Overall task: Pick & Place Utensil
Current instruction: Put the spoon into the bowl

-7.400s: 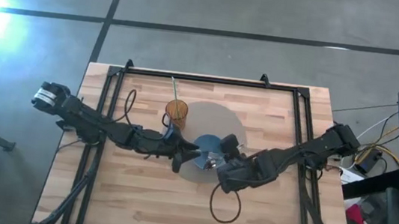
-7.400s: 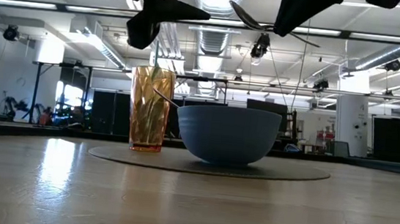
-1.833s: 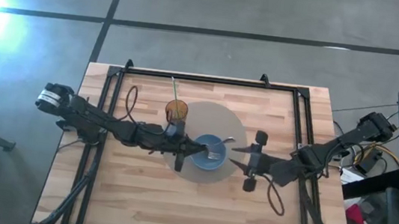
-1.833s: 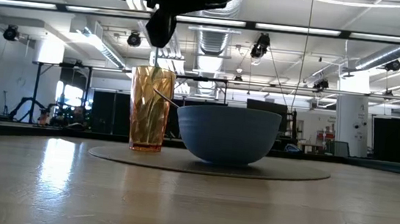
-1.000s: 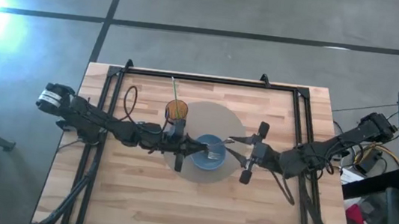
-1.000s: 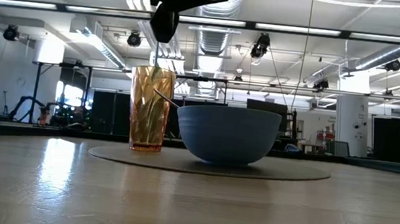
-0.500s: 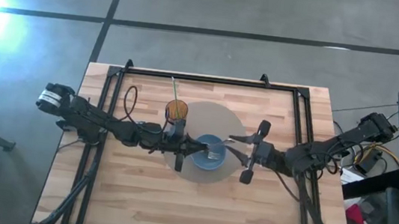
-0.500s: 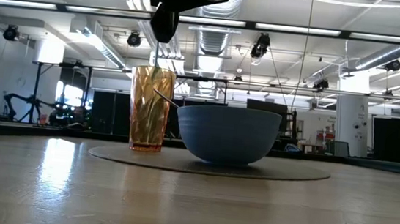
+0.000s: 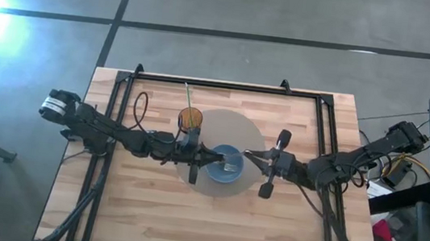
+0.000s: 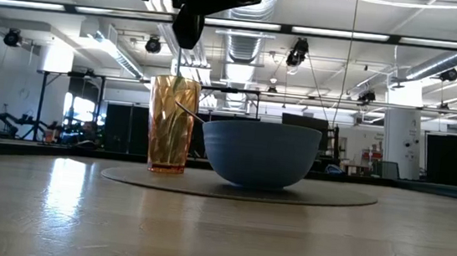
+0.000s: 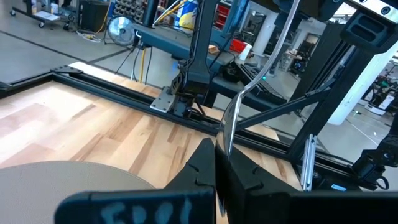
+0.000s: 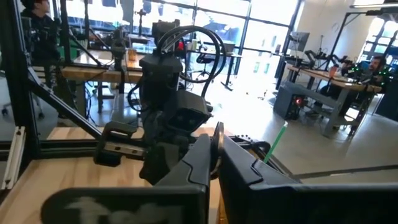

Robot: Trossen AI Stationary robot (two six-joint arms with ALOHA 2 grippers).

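Steel spoon (image 11: 231,121) is pinched in the left hand (image 9: 196,165), held over the blue bowl's (image 9: 225,163) left rim. Right hand (image 9: 253,157) is closed on the spoon's handle, arm stretched level toward the bowl's right side above the desk (image 9: 148,210).

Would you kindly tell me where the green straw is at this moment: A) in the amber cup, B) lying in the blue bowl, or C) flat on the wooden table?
A: the high view shows the green straw sticking out of the amber cup, which stands beside the blue bowl on the round mat.
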